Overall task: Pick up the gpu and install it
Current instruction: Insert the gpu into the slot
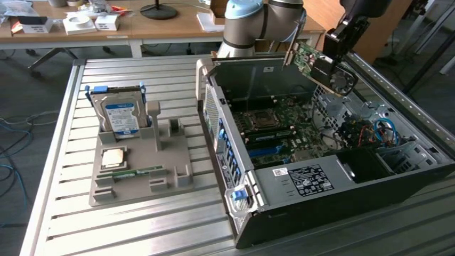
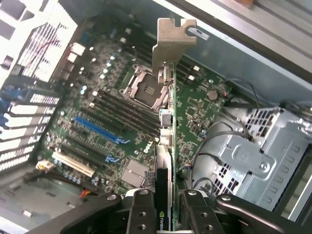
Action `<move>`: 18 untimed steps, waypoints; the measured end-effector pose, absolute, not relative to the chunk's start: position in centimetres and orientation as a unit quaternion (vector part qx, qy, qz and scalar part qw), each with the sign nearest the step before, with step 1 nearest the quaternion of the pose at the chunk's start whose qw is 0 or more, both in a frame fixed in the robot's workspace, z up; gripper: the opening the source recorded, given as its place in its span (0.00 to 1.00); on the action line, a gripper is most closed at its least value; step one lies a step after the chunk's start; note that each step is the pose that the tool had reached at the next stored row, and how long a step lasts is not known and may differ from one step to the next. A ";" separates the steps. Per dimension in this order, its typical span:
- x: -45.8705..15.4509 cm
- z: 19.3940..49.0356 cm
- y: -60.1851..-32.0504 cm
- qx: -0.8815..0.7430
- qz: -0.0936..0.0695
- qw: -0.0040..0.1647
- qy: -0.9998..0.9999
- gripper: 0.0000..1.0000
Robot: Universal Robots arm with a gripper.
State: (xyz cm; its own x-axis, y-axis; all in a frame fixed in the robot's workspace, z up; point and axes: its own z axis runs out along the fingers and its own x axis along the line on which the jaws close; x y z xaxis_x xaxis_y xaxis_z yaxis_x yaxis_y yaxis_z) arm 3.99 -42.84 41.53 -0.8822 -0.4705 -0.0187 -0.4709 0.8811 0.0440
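The gpu [image 1: 318, 65], a green-backed card with a dark fan side and a pale metal bracket, hangs tilted in the air above the far side of the open computer case [image 1: 299, 184]. My gripper [image 1: 331, 53] is shut on its upper edge. In the wrist view the gpu [image 2: 165, 146] shows edge-on, with its silver bracket [image 2: 171, 43] at the far end and my gripper [image 2: 165, 220] clamped on both faces. Below it lies the motherboard [image 2: 117, 117] with its blue slot [image 2: 96, 129], a white slot [image 2: 73, 165] and the processor socket [image 2: 146, 87].
On the exterior view's left, a grey fixture tray [image 1: 146, 178] holds an upright hard drive [image 1: 121, 114], a processor [image 1: 114, 158] and a memory stick [image 1: 131, 173]. The case's drive cage [image 2: 263, 146] and cables [image 1: 384, 130] lie beside the motherboard [image 1: 284, 130]. The slatted metal table [image 1: 142, 229] carries everything.
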 end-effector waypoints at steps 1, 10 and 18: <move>4.0 41.5 -42.8 -0.250 0.024 0.004 0.968 0.26; 4.0 41.4 -42.8 -0.317 0.023 0.002 0.948 0.26; 4.0 41.3 -42.8 -0.378 0.023 0.000 0.925 0.26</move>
State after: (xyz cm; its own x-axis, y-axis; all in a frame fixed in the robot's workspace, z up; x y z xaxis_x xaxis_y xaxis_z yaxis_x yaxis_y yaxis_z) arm 3.99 -42.84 41.30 -0.7136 -0.7003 -0.0181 -0.7003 0.7125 0.0431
